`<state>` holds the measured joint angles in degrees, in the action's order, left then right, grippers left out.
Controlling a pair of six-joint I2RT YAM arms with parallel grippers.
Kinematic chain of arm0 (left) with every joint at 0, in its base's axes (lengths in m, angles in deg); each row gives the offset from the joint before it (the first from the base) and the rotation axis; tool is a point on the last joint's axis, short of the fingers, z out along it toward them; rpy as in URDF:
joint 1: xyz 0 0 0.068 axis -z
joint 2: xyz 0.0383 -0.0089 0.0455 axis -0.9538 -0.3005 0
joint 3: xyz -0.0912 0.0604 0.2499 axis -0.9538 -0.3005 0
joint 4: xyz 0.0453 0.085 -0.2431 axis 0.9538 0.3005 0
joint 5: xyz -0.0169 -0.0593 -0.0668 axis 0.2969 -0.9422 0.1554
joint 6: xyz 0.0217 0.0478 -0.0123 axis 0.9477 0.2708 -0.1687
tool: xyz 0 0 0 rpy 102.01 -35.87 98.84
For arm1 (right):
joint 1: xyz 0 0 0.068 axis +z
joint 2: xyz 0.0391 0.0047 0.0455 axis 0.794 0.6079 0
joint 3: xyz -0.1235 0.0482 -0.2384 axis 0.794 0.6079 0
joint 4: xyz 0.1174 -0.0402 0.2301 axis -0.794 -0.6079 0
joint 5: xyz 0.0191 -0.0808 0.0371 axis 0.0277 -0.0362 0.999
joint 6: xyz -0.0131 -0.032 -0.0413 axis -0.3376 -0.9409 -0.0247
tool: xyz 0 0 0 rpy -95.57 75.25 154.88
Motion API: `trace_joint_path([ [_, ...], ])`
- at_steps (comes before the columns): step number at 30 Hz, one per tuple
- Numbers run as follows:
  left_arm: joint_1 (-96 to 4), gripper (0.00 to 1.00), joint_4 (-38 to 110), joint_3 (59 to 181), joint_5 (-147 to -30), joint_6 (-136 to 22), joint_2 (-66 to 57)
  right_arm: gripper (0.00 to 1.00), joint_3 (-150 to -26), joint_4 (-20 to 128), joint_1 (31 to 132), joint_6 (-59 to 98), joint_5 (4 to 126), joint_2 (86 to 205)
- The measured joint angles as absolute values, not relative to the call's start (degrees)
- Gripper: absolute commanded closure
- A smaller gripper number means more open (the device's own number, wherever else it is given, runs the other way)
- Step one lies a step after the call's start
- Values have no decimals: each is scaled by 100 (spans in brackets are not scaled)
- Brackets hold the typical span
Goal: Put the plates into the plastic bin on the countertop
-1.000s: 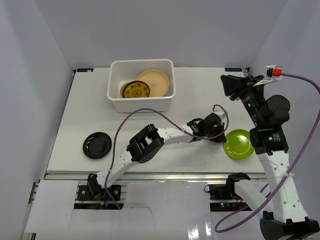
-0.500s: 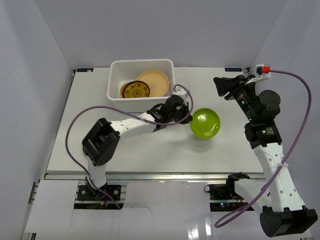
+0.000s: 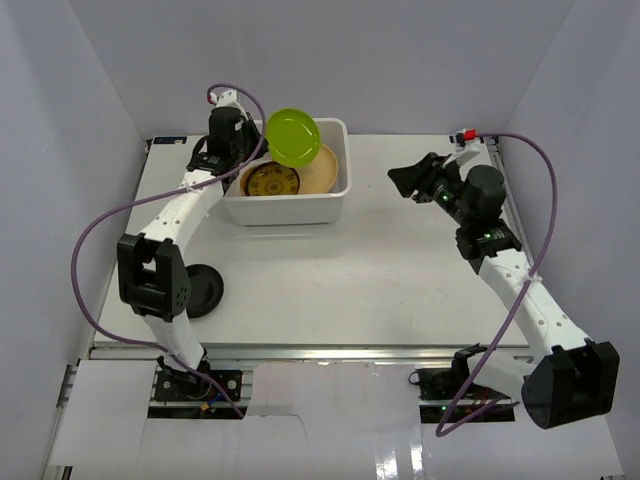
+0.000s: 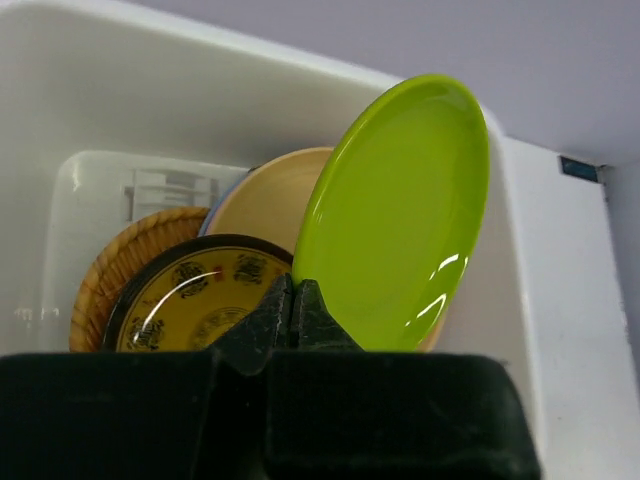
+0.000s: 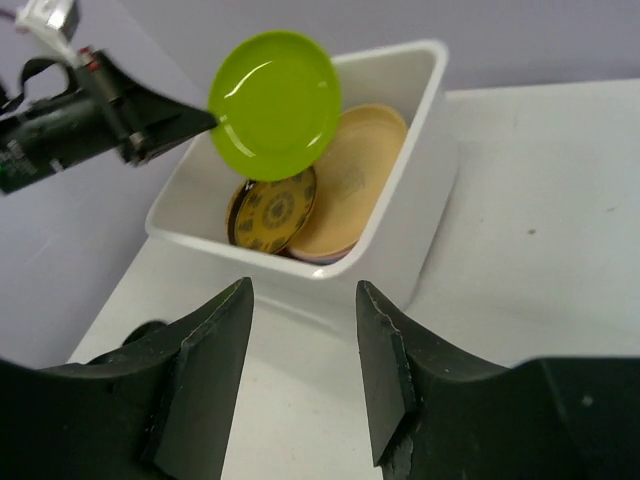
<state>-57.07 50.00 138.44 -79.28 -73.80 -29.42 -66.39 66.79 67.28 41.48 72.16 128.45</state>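
Note:
My left gripper (image 3: 260, 143) is shut on the rim of a lime green plate (image 3: 293, 137), holding it tilted on edge over the white plastic bin (image 3: 285, 208). In the left wrist view the closed jaws (image 4: 292, 300) pinch the lime plate (image 4: 400, 220) at its lower edge. Below it in the bin lie a patterned yellow-brown plate (image 4: 190, 300), a tan plate (image 4: 265, 200) and a woven one (image 4: 105, 285). A black plate (image 3: 210, 292) rests on the countertop (image 3: 380, 270), partly behind my left arm. My right gripper (image 5: 303, 290) is open and empty, right of the bin (image 5: 425, 190).
The purple cable of the left arm (image 3: 90, 250) loops over the countertop's left edge. Grey walls close in the back and both sides. The right arm's cable (image 3: 545, 230) runs along the right edge.
The left arm has swung the lime plate from mid-table up and back to over the bin. The right arm has come leftward and its jaws have widened a little.

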Motion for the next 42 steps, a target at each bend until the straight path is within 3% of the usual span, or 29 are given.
trace_joint_path([
  [2,-5799,96,5142,13984,-7998,-7336,-3368,47,-6639,6677,7117,4072,7189,13068],
  [5,-5847,69,5422,13993,-8116,-7259,-3856,46,-6639,6670,7764,3943,7120,13291],
  [6,-5862,47,5523,13997,-8182,-7253,-4011,45,-6643,6672,7987,3882,7078,13346],
  [9,-5890,15,5818,14003,-8272,-7233,-4234,42,-6728,6674,8525,3746,6980,13556],
  [12,-5890,2,5866,13955,-8243,-7240,-4035,39,-6787,6746,9104,3661,6682,13829],
  [20,-5890,2,4863,12463,-8341,-7283,-992,37,-6842,7866,10592,4105,6245,15628],
  [27,-5890,2,4253,11433,-8770,-7146,1209,35,-8042,8014,11145,4734,6575,17731],
  [35,-5888,2,4769,10356,-9032,-6991,1912,35,-9049,8364,11519,5753,6984,19267],
  [40,-5888,2,5009,9960,-8960,-6741,2328,39,-9668,8620,11591,6328,7047,19827],
  [42,-5888,2,4974,9765,-8879,-6680,2568,45,-10099,8620,11624,6465,7056,20122],
])
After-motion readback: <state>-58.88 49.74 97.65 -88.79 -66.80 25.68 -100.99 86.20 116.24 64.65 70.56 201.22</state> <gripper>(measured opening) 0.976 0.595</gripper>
